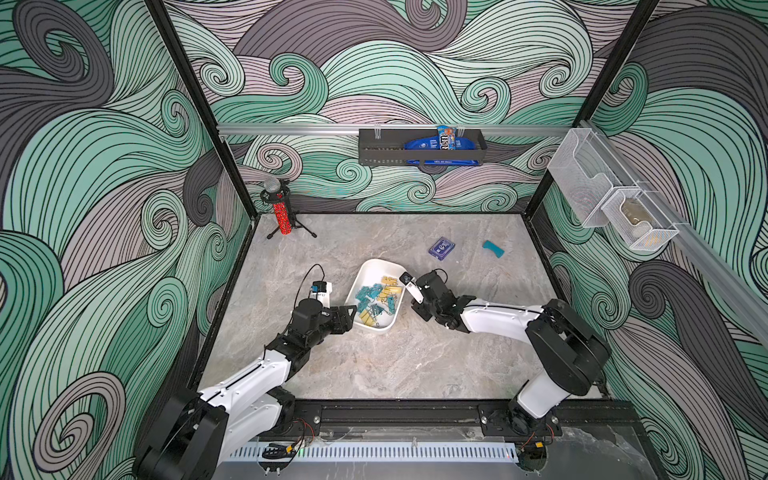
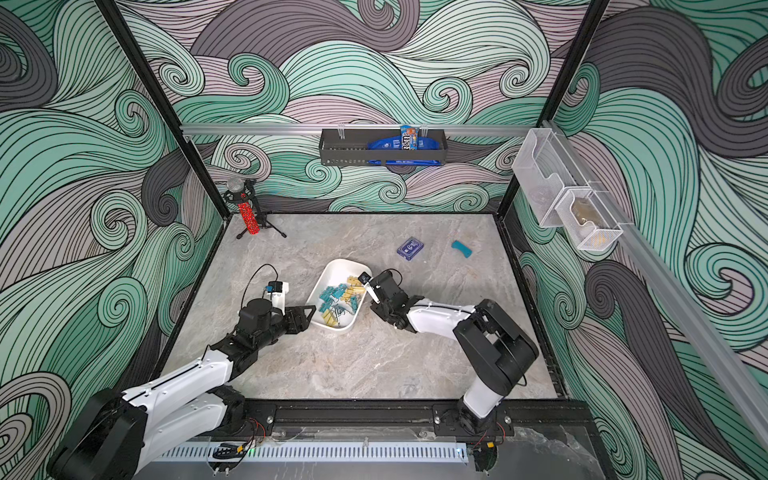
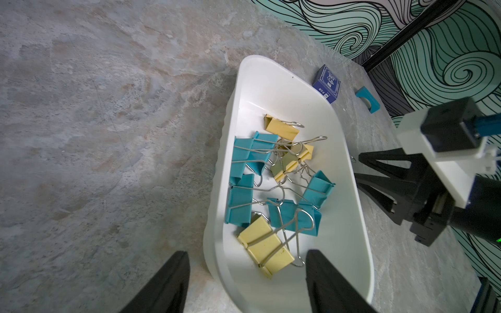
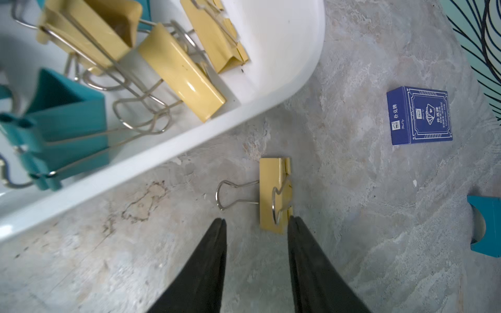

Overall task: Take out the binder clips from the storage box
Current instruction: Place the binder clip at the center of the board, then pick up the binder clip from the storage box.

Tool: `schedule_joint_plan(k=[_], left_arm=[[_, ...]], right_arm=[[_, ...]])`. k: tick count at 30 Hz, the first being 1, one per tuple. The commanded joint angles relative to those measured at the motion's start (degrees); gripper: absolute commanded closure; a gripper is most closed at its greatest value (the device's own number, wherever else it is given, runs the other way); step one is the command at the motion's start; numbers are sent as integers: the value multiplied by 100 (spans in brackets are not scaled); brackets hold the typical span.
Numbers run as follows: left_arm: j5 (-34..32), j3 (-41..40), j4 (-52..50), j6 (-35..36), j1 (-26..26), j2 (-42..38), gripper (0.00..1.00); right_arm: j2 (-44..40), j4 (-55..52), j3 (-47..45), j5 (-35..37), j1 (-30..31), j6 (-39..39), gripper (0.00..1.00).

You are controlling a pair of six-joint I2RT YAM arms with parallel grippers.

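Right gripper [image 4: 257, 218] jaws spread by a yellow binder clip [image 4: 271, 184] on the table [image 4: 352, 176]. Left gripper [image 3: 246, 251], jaws spread, straddles the storage box [image 3: 271, 89] rim.

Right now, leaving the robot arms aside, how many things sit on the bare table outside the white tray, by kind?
yellow binder clip: 1
dark-blue card box: 1
teal curved piece: 1
tripod stand with red tube: 1
Total: 4
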Motion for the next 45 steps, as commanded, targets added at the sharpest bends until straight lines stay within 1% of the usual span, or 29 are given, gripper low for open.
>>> schedule_joint_plan(k=[1, 6, 13, 17, 22, 37, 45], left_arm=[[73, -34, 31, -43, -34, -66, 30], [41, -83, 49, -65, -33, -151, 30], [93, 25, -25, 9, -40, -6, 30], [71, 57, -69, 16, -39, 0, 30], [97, 57, -29, 22, -37, -12, 30], [211, 22, 188, -14, -57, 206, 30], [203, 13, 190, 6, -54, 213, 30]], right_arm=[[-535, -227, 181, -358, 43, 20, 59], [-912, -248, 330, -1033, 47, -109, 60], [-281, -260, 1049, -1162, 111, -333, 62], [172, -425, 1348, -1049, 191, -579, 64], [610, -608, 1523, -918, 247, -709, 66], [1289, -677, 1969, -525, 288, -850, 68], [1547, -1001, 2318, -454, 288, -980, 71]])
